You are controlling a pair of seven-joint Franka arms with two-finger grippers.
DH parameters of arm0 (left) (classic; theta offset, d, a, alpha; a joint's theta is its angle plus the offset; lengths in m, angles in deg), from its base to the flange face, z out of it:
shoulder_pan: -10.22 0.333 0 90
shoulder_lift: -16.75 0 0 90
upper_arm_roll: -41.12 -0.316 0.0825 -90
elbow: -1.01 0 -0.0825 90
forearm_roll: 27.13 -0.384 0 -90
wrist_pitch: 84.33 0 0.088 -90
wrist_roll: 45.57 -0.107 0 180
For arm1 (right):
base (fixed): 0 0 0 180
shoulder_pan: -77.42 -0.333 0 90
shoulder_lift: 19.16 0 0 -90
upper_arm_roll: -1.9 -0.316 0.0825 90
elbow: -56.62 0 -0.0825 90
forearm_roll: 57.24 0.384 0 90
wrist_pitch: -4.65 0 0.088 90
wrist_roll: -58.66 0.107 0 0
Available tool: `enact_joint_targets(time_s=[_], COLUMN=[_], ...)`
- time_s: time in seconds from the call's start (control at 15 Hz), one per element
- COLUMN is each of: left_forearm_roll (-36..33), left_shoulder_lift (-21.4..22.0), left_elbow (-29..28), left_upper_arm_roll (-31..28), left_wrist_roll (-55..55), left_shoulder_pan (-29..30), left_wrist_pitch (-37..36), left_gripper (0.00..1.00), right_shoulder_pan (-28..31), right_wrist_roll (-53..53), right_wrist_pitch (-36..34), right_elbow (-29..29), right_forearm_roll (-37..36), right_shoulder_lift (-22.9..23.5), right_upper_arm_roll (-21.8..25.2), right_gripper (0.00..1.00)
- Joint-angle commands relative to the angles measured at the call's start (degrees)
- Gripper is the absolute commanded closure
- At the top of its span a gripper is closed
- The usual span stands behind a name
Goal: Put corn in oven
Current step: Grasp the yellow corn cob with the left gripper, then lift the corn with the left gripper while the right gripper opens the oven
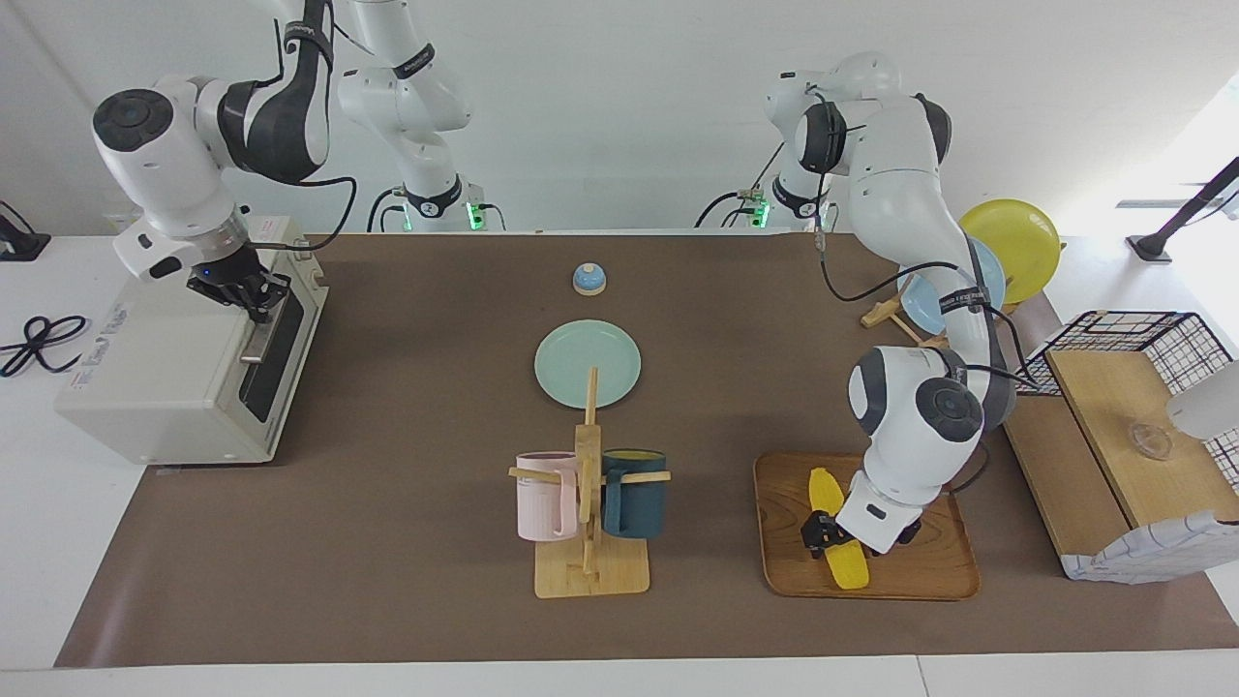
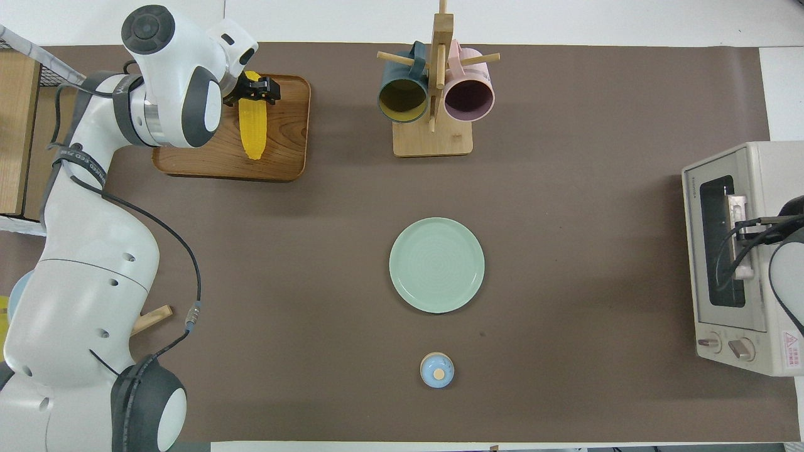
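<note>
yellow cob, two grips to watch

i see the left gripper (image 1: 823,535) closing over the corn (image 1: 838,530) on the wooden tray (image 1: 929,579), near the left arm's far corner. it may roll out. right gripper (image 1: 256,295) grips the handle (image 1: 263,334) of the oven (image 1: 165,373); door closed.

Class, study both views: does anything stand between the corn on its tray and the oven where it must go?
Yes: the oven door is shut, with the right gripper at its handle. Across the table, the mug rack and green plate lie between. The left gripper is already at the corn on the wooden tray.
</note>
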Motion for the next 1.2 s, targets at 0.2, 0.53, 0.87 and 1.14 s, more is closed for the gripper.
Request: enact_joint_targets(time_s=[0.2,0.53,0.87,1.14], left_forearm_roll=[-0.3,-0.1,0.1,0.1], left_shoulder_lift=[0.6,6.7,24.4,37.6], left_elbow=[-0.7,-2.5,-19.7,-37.5], left_upper_arm_roll=[-1.1,-0.9,-0.7,-0.7], left_wrist_roll=[0.8,7.5,12.0,20.6], left_shoulder_pan=[-0.4,-1.0,-6.4,-16.4], left_wrist_pitch=[0.1,-4.4,-9.2,-8.3], left_gripper=[1.00,1.00,1.00,1.00], right_shoulder_pan=[0.8,-0.1,-2.5,-4.2], right_wrist_roll=[0.1,0.5,3.8,5.0], right_wrist_pitch=[1.0,1.0,2.4,5.8], right_elbow=[2.1,2.2,2.4,3.6], right_forearm_roll=[3.5,5.0,5.5,8.2], right_shoulder_lift=[-0.3,-0.3,1.1,3.1], right_upper_arm_roll=[-0.5,-0.6,-0.6,-0.6], right_gripper=[1.00,1.00,1.00,1.00])
